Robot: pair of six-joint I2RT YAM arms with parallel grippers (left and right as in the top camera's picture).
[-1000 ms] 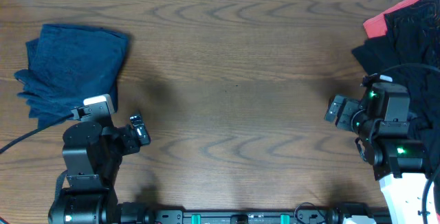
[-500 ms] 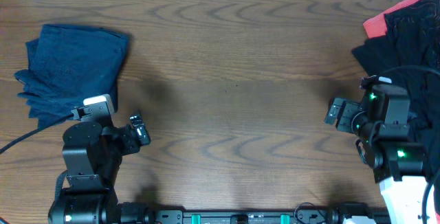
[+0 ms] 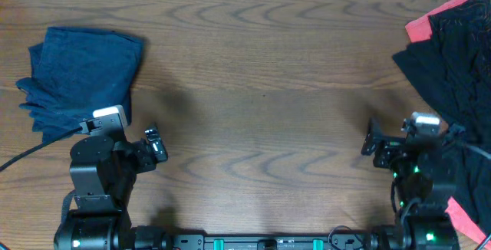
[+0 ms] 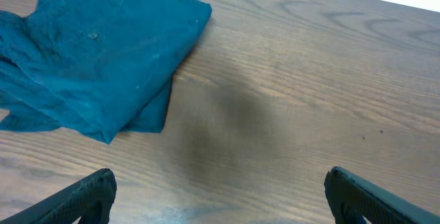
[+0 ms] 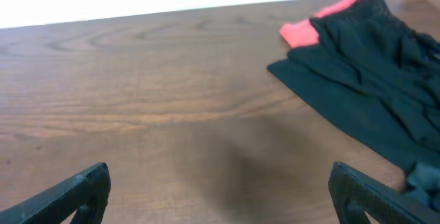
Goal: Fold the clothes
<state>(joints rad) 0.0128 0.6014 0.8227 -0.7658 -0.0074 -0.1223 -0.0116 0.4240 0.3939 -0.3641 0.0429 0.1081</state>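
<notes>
A folded pile of dark navy clothes (image 3: pixel 80 77) lies at the table's far left, and it shows in the left wrist view as a blue heap (image 4: pixel 96 52) up and to the left. My left gripper (image 3: pixel 156 146) hangs open just right of and nearer than that pile, with bare wood between its fingertips (image 4: pixel 96 186). Black clothes (image 3: pixel 453 66) are heaped at the far right over a coral-red piece (image 3: pixel 426 24). The right wrist view shows the same black heap (image 5: pixel 364 80) with a coral edge (image 5: pixel 309 28). My right gripper (image 3: pixel 374 141) is open, left of the black heap and holding nothing.
The wooden table (image 3: pixel 261 89) stretches bare between the two piles. A strip of coral-red cloth (image 3: pixel 464 219) shows at the near right corner beside the right arm's base. The table's far edge meets a white wall.
The right arm has turned its gripper but hardly moved it from its place beside the black heap. Its jaws stay open. The left arm has not moved.
</notes>
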